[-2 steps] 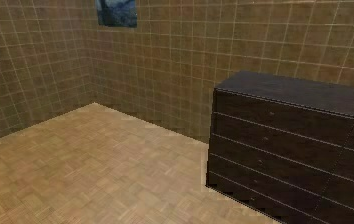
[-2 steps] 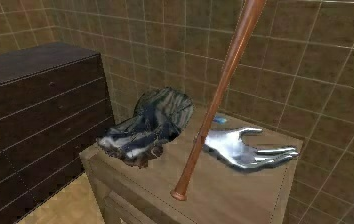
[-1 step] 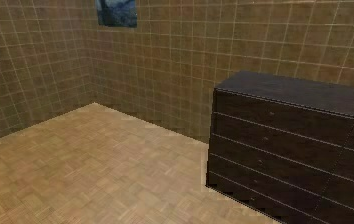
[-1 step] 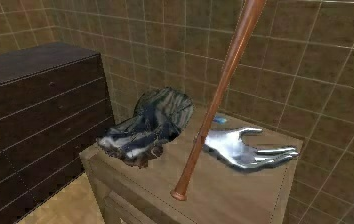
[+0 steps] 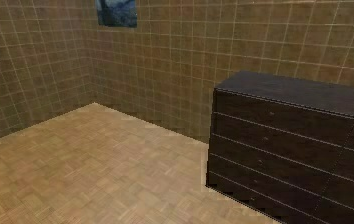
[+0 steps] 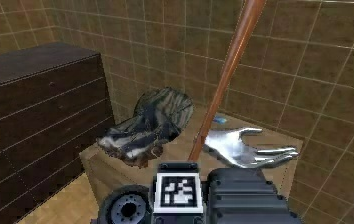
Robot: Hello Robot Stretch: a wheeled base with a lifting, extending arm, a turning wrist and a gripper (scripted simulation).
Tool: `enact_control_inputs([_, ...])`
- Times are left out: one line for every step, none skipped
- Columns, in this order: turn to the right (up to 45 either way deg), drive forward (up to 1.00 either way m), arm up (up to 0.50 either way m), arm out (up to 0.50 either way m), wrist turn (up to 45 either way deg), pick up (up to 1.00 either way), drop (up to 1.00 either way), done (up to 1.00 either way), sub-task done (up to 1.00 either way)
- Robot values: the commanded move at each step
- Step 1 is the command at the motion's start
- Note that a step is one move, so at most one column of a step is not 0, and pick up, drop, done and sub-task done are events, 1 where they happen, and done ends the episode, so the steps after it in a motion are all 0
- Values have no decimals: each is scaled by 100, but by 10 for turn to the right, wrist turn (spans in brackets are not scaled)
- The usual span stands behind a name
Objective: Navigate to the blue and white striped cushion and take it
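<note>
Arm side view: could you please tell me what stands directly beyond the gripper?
A low wooden box stands just beyond the gripper, bearing a dark crumpled cloth and a silvery hand-shaped thing; a reddish pole rises between them.

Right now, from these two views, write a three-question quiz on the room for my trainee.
1. True or false: a picture hangs on the tiled wall.
2. In the arm side view, what lies on the low box beside the crumpled dark cloth? A) a silvery hand-shaped thing B) a red ball C) a stack of plates
3. Fill in: the dark dresser stands at the forward view's ____ side.
Key: 1 true; 2 A; 3 right.
</note>
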Motion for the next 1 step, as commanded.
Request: enact_control_inputs([0,0,0,24,0,0,0,0,0])
